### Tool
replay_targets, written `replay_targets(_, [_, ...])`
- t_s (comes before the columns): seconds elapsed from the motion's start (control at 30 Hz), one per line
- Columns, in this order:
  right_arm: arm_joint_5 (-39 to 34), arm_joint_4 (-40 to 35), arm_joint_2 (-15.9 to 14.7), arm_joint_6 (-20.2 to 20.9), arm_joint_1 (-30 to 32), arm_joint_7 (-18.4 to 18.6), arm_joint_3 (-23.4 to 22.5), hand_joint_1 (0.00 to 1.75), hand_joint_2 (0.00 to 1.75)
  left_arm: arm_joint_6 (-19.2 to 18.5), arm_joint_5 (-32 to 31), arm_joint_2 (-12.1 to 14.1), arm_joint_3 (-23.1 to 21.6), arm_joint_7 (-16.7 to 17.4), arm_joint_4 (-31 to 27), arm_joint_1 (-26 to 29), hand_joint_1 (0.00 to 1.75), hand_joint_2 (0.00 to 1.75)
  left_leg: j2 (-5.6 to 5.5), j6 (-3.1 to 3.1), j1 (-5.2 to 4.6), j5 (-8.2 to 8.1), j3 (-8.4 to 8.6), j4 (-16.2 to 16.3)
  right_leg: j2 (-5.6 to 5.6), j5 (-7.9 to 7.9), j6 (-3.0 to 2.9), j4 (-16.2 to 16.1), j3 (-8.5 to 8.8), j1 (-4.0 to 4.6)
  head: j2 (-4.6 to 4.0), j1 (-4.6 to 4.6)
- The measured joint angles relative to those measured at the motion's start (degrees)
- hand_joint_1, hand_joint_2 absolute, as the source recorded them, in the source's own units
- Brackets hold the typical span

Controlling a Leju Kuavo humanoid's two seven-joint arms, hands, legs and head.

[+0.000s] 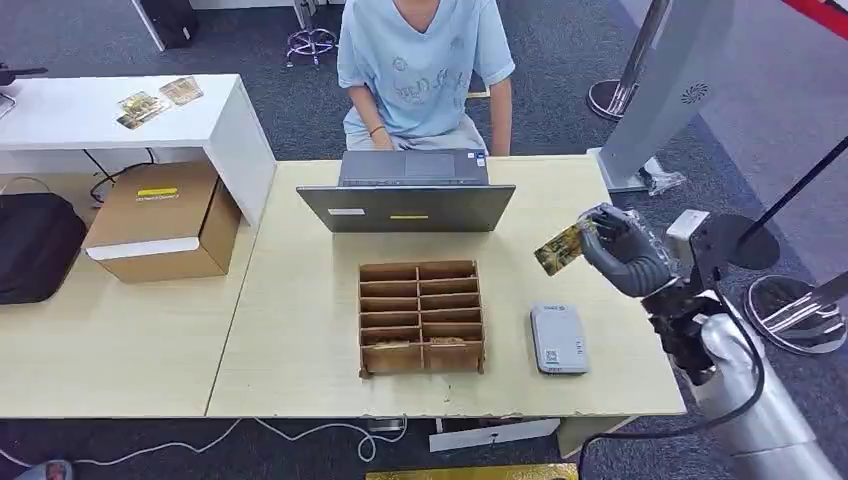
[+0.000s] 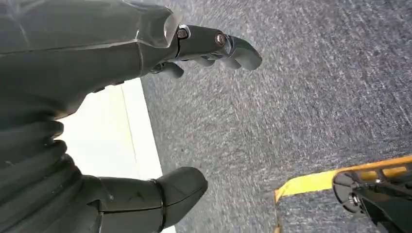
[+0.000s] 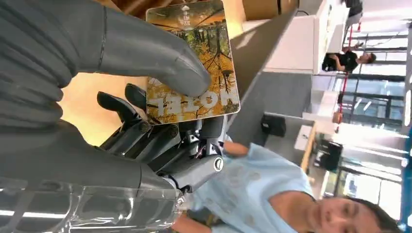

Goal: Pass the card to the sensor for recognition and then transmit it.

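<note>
While the right hand [image 1: 622, 250] pinches the card [image 1: 559, 248] between thumb and fingers [image 3: 145, 131] at right of frame, the sensor [image 1: 558, 339] lies on the table [image 1: 300, 300] just below it, nearer than the idle left hand [image 2: 97, 73], its fingers apart.

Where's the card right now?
In the head view the card is held up by the right hand over the table's right side, beyond the grey sensor, right of the laptop.
</note>
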Motion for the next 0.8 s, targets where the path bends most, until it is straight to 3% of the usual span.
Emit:
replay_targets(0.23, [-0.3, 5.7, -1.0, 0.1, -1.4, 1.1, 3.7, 1.75, 1.75, 0.3, 2.9, -0.2, 2.8, 0.4, 0.0, -0.2, 0.00, 1.75, 0.01, 0.03, 0.00, 0.04, -0.01, 0.0, 0.02, 0.01, 0.00, 0.0, 0.01, 0.00, 0.00, 0.00])
replay_targets(0.43, [-0.3, 6.1, -1.0, 0.0, -1.5, 1.2, 4.0, 1.75, 1.75, 0.4, 3.1, -0.2, 3.0, 0.4, 0.0, -0.2, 0.00, 1.75, 0.01, 0.03, 0.00, 0.04, 0.00, 0.0, 0.02, 0.01, 0.00, 0.0, 0.01, 0.00, 0.00, 0.00])
replay_targets(0.6, [0.0, 14.0, -0.8, -3.9, -0.9, 0.2, 7.4, 1.75, 1.75, 1.2, 5.6, -0.5, 7.1, 0.4, 0.0, -0.6, 0.00, 1.75, -0.03, 0.07, -0.01, 0.05, -0.03, 0.0, -0.03, 0.00, 0.00, 0.0, 0.00, 0.00, 0.00, 0.00])
replay_targets(0.8, [1.3, 16.4, -0.8, -6.4, 1.4, 0.0, 7.7, 1.75, 1.75, 1.6, 7.3, -0.7, 9.4, 0.4, 0.0, -0.7, 0.00, 1.75, -0.02, 0.07, 0.00, 0.05, -0.02, 0.0, -0.02, 0.00, 0.00, 0.0, -0.03, 0.00, 0.00, 0.02])
